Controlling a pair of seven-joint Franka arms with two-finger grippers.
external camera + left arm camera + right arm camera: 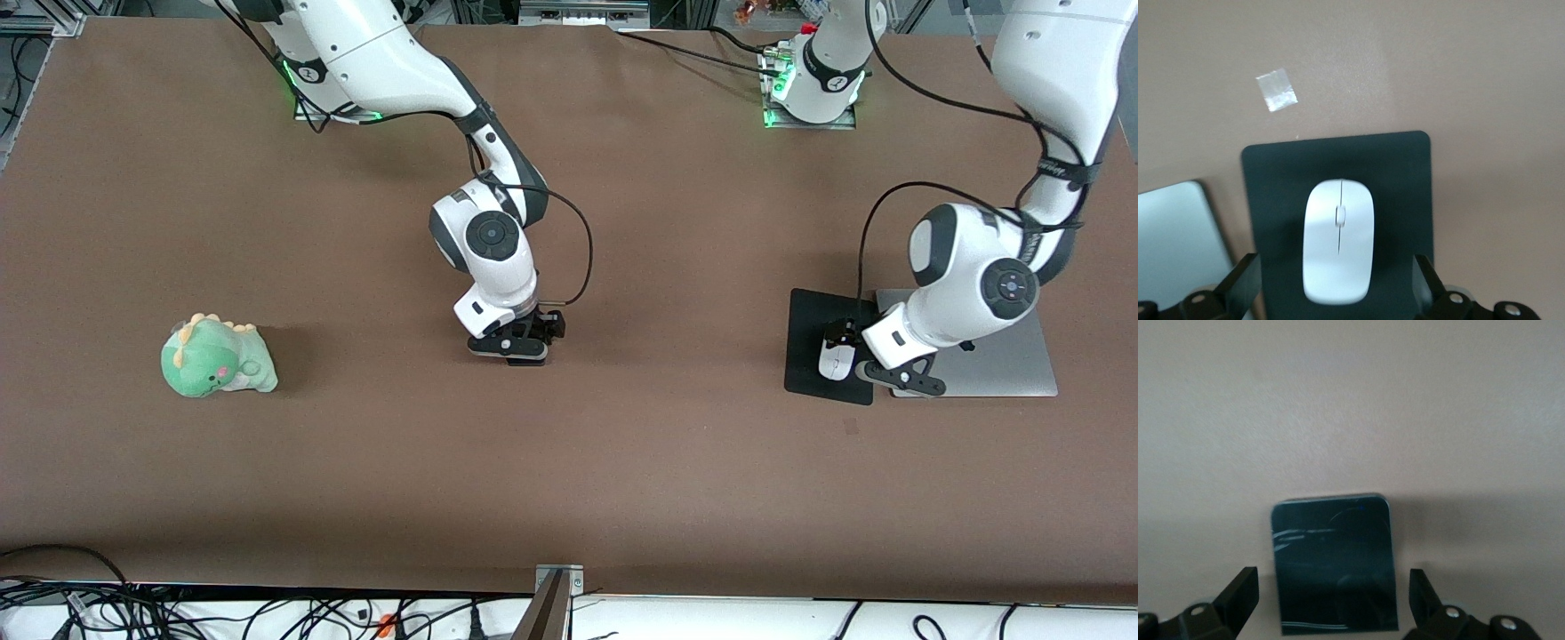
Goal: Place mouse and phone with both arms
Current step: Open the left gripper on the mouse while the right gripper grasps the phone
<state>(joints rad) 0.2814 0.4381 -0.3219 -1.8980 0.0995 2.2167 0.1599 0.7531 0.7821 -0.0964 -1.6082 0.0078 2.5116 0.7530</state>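
The white mouse [1337, 243] lies on the black mouse pad [1275, 193], toward the left arm's end of the table; it also shows in the front view [834, 364]. My left gripper [1336, 267] is open, a finger on each side of the mouse without touching it, and it is well above the pad in the front view [845, 347]. The black phone [1335, 563] lies flat on the brown table. My right gripper [1331, 583] is open, its fingers wide on both sides of the phone. In the front view the right gripper [520, 342] hides the phone.
A closed silver laptop [996, 360] lies beside the mouse pad [805, 342], under the left arm's wrist. A green dinosaur plush [218, 358] sits toward the right arm's end of the table. A small piece of tape [1277, 90] is stuck on the table near the pad.
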